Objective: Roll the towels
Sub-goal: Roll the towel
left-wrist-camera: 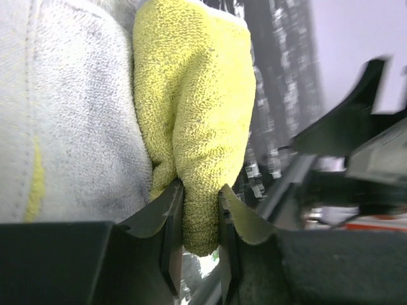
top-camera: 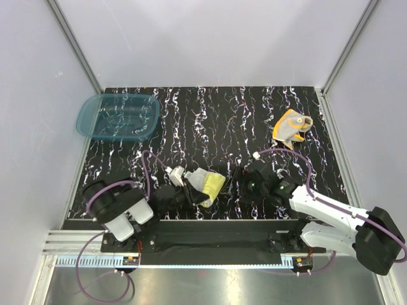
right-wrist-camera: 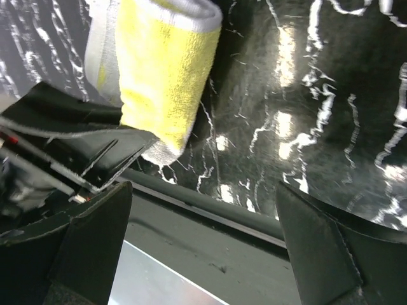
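Pinching yellow towel (left-wrist-camera: 191, 108): left gripper (left-wrist-camera: 201, 197) clamped tight on its folded yellow edge, grey side to the left. It sits front-centre on the table (top-camera: 210, 121), between the arms. Right gripper (right-wrist-camera: 203, 190) spread wide, holding nothing, just beside it. Orange towel (top-camera: 291, 127) crumpled far right, well apart. Basin (top-camera: 117, 116) far left.

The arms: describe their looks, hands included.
The left arm has black joints and a pale grey link near its base. The right arm has a white link between black joints. A purple cable loops along each. The left hand and right hand have black, flat, angular fingers.
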Controlling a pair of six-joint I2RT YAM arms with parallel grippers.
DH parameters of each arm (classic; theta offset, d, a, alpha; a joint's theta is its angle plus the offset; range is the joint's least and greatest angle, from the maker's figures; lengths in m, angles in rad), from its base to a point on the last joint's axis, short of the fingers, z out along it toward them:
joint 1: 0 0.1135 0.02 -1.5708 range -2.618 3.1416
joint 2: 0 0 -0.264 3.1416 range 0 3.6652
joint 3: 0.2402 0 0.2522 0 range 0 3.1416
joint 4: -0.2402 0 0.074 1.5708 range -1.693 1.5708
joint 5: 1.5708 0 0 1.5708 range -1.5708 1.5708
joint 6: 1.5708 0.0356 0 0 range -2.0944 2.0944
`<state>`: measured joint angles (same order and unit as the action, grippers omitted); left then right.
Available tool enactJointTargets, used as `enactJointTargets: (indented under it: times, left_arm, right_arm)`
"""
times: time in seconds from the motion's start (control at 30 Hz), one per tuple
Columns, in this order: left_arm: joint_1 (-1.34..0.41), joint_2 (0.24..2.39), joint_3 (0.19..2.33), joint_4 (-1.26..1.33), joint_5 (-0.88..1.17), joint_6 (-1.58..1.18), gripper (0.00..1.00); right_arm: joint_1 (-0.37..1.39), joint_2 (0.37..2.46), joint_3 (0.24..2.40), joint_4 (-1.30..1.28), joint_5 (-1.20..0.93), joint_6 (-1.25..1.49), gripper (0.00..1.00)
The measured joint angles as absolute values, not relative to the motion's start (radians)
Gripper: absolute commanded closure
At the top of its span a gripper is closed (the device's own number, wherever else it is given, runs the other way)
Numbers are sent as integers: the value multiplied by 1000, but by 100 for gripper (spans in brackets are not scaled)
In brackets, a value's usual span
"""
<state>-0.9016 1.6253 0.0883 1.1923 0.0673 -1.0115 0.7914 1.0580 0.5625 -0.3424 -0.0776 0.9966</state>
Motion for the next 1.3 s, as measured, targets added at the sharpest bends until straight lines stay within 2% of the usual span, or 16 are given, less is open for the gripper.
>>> enactJointTargets:
  times: [0.13,0.4,0.8,1.3]
  left_arm:
    - [-839,1763,97,1352,171,-1120,83]
    - [-819,1740,105,1338,240,-1228,81]
    - [-817,1728,196,1309,236,-1401,81]
    - [-822,1748,186,1296,202,-1453,82]
  right_arm:
    - [791,1068,511,-226,-106,1024,0]
    - [791,1147,486,-35,-120,1050,0]
    - [791,1061,398,-10,-60,1112,8]
    - [791,1181,390,90,38,1169,11]
